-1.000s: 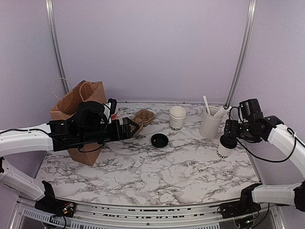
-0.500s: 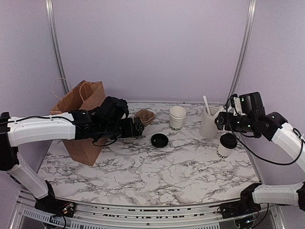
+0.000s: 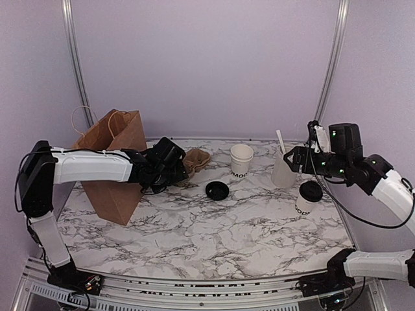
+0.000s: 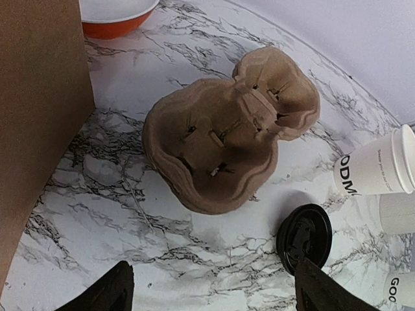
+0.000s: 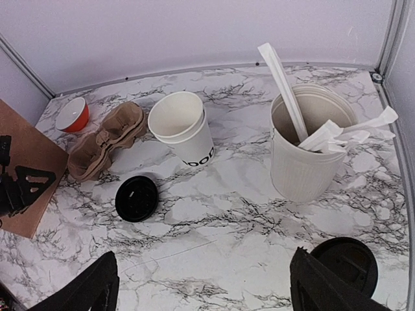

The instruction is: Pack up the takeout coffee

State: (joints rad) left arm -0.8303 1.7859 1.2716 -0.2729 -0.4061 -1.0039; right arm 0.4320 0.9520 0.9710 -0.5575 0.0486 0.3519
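The takeout coffee point(image 3: 308, 197), a small white cup with dark lettering and a black lid, stands on the table at the right; its lid shows in the right wrist view point(image 5: 343, 259). My right gripper point(image 3: 290, 157) is open and empty, raised up and to the left of it, near the utensil cup; it also shows in the right wrist view point(image 5: 204, 291). My left gripper point(image 3: 180, 172) is open and empty, just in front of the cardboard cup carrier point(image 3: 195, 159). In the left wrist view the gripper point(image 4: 214, 301) hovers over bare marble below the carrier point(image 4: 227, 136).
A brown paper bag point(image 3: 110, 162) stands at the left. An open lettered cup point(image 3: 241, 160) and a loose black lid point(image 3: 216, 190) sit mid-table. A ribbed white cup of utensils point(image 3: 286, 167) stands at the right rear. An orange-banded bowl point(image 5: 72, 115) is behind the carrier.
My right gripper has come off the coffee's lid, risen and moved left, leaving the cup standing. My left arm has swung its elbow inward to the right; its gripper stays by the carrier.
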